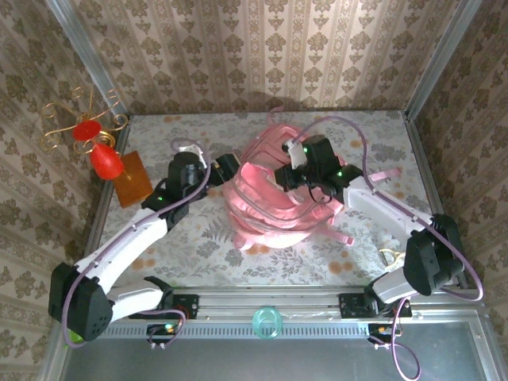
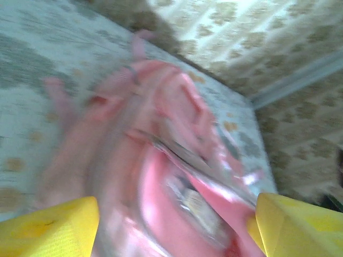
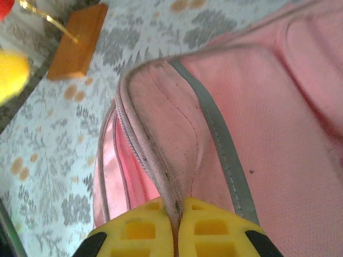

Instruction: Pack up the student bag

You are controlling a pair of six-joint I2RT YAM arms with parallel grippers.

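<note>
Student bag (image 1: 266, 214): lying in a soft pink heap near the middle of the table, between the two arms, with straps trailing toward the far and right sides
Right fingers (image 3: 142, 230): clenching on a raised fold of the bag's pink fabric beside a grey trim strip (image 3: 222, 144), with the seam running straight down between the yellow pads
Why that grip: probably lifting the edge so the zip mouth is gaping and the soft cloth is not slumping shut
Left fingers (image 2: 51, 230): standing wide apart, released, with nothing that I can make out between them; this view is blurring
Why that pose: seemingly hovering at the bag's left edge, facing its shiny pink lining (image 2: 161, 203), ready to reach in or take a second hold
Writing: a pale tag (image 2: 194, 202) is showing against the lining, too smeared to read; no other lettering is legible
Table (image 1: 167, 238): carrying the bag on a grey floral surface
Further out: a wooden block (image 1: 132, 179) with a red ornament (image 1: 105, 161) on gold wire is sitting at the left edge, well apart from the bag; a teal ring (image 1: 268, 321) is resting on the near rail
</note>
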